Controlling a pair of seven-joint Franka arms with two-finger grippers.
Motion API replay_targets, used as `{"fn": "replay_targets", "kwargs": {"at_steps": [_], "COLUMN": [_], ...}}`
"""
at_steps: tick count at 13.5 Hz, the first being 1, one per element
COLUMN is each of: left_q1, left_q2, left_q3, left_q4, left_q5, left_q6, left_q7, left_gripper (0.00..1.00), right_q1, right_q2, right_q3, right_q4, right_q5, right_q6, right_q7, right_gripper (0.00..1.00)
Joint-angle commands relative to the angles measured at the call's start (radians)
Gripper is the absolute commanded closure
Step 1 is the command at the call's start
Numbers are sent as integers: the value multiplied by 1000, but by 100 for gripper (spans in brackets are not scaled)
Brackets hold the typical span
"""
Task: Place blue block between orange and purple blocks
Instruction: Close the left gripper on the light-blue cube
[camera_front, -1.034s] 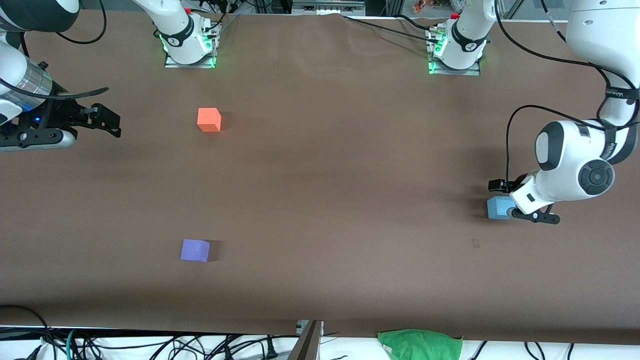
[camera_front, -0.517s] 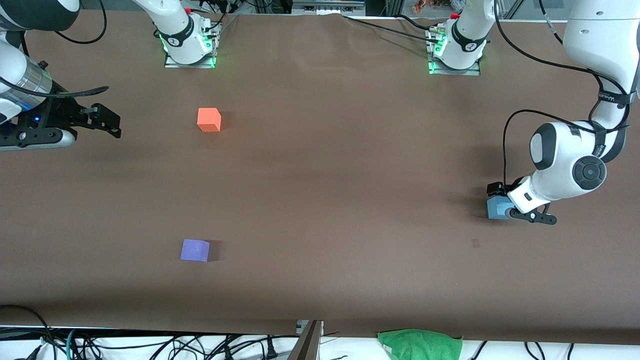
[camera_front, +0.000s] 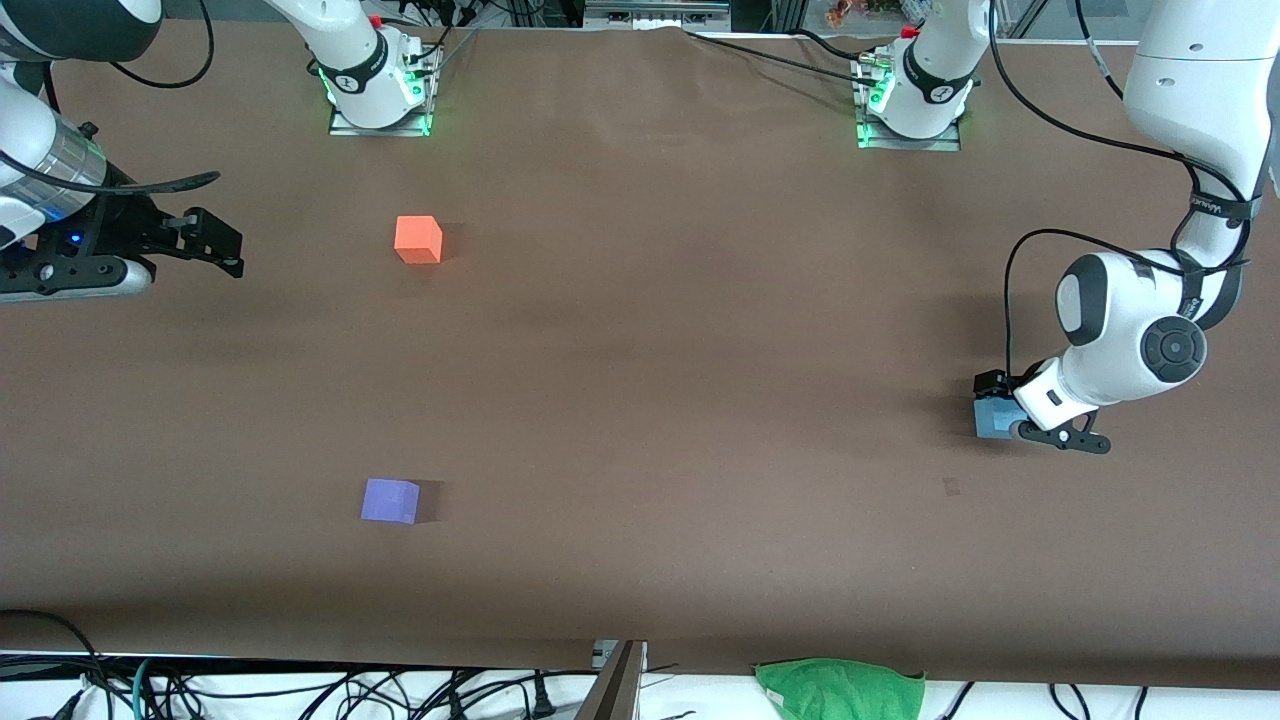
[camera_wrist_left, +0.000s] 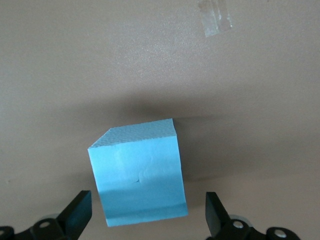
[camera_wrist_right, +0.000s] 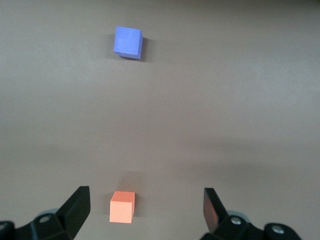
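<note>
Brown worktop (camera_front: 640, 350) spread wide under both arms, cables and a green cloth (camera_front: 838, 688) along the edge nearest the front camera. Left hand (camera_front: 1000, 405) still coming down above the worktop at the left arm's end, fingers spread apart to either side of the blue block (camera_front: 990, 418) and not pressed against it; in the left wrist view (camera_wrist_left: 145, 217) clear gaps between each black fingertip and the block's faces. Right hand (camera_front: 225, 248) waiting above the worktop at the right arm's end, released, fingers wide apart in the right wrist view (camera_wrist_right: 145, 215). Blue block (camera_wrist_left: 137, 172) flat on the worktop, slightly turned relative to the fingers, well apart from the other two cubes; small piece of clear tape (camera_wrist_left: 216, 17) on the worktop near it. Orange block (camera_front: 418, 240) toward the right arm's end, farther from the front camera than the purple block (camera_front: 390, 500); wide bare gap between those two. Both also seen from the right wrist, orange block (camera_wrist_right: 122, 206) and purple block (camera_wrist_right: 128, 42) well apart.
</note>
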Motion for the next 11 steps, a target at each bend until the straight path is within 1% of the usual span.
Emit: {"fn": "replay_targets", "kwargs": {"at_steps": [1, 2, 4, 5, 6, 7, 9, 10, 11], "left_q1": [10, 10, 10, 8, 8, 7, -3, -7, -7], "left_q2": [14, 17, 20, 20, 18, 18, 5, -12, -23], "left_q3": [-7, -7, -7, -8, -8, -8, -11, -27, -60], "left_q4": [5, 5, 7, 7, 7, 10, 30, 39, 62], "left_q5": [18, 18, 18, 18, 18, 18, 18, 17, 15], "left_q6": [24, 33, 36, 36, 35, 32, 23, 3, -20], "left_q7": [11, 11, -1, -1, -1, -1, -6, -9, -22], "left_gripper": [0, 0, 35, 50, 61, 67, 70, 70, 72], "right_q1": [-5, -5, -5, -5, -5, -5, -5, -5, -5], "right_q2": [4, 4, 4, 4, 4, 4, 4, 4, 4], "right_q3": [5, 5, 5, 5, 7, 5, 5, 5, 5], "right_q4": [13, 13, 13, 13, 13, 13, 13, 13, 13], "right_q5": [3, 3, 3, 3, 5, 3, 3, 5, 3], "right_q6": [-4, -5, -4, -5, -4, -5, -5, -5, -7], "right_q7": [-14, -14, -14, -14, -14, -14, -14, -14, -14], "right_gripper": [0, 0, 0, 0, 0, 0, 0, 0, 0]}}
